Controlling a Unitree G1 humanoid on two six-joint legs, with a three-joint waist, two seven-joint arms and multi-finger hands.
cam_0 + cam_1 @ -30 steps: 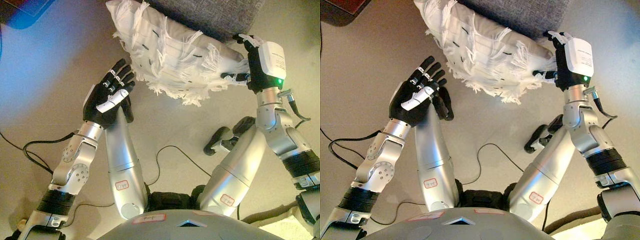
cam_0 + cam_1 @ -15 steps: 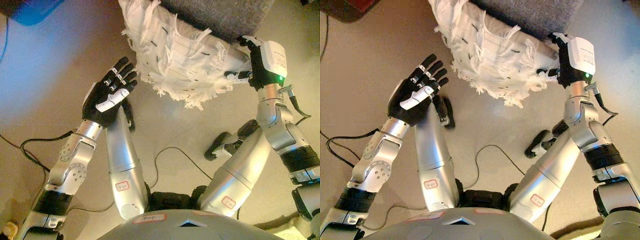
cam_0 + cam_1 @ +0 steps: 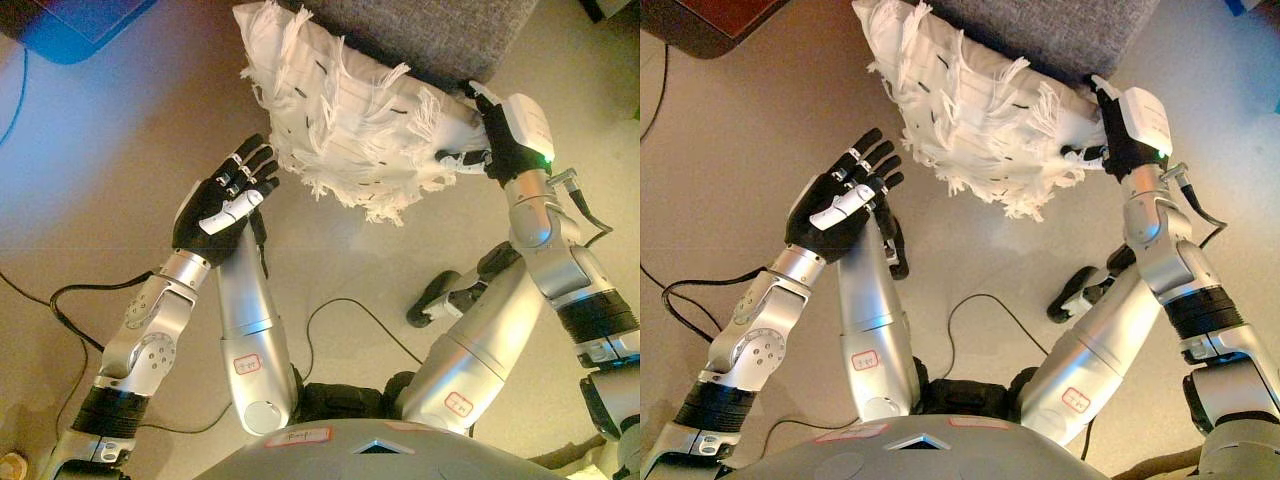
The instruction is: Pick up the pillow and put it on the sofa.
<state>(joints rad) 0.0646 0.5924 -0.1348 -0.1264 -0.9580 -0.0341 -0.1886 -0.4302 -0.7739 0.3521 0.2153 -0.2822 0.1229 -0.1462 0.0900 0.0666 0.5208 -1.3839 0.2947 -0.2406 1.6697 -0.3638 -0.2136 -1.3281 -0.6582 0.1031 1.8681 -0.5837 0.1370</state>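
Note:
A white pillow (image 3: 350, 120) with ragged fringes rests against the front edge of the grey sofa (image 3: 430, 30). My right hand (image 3: 505, 135) is at the pillow's right end, with its thumb under the corner and its fingers open at the edge. My left hand (image 3: 225, 200) is open with straight fingers, palm turned to the pillow, its fingertips right at the fringe on the pillow's lower left edge. The same scene shows in the right eye view, with the pillow (image 3: 970, 105) between the two hands.
A beige floor (image 3: 120, 130) lies below the pillow and to the left. The corner of a dark brown piece of furniture (image 3: 710, 15) shows at the top left. The sofa fills the top edge.
My left hand has moved a little until its fingertips reach the pillow's fringe. My right hand has stayed open, and the pillow has shifted slightly along the sofa's edge.

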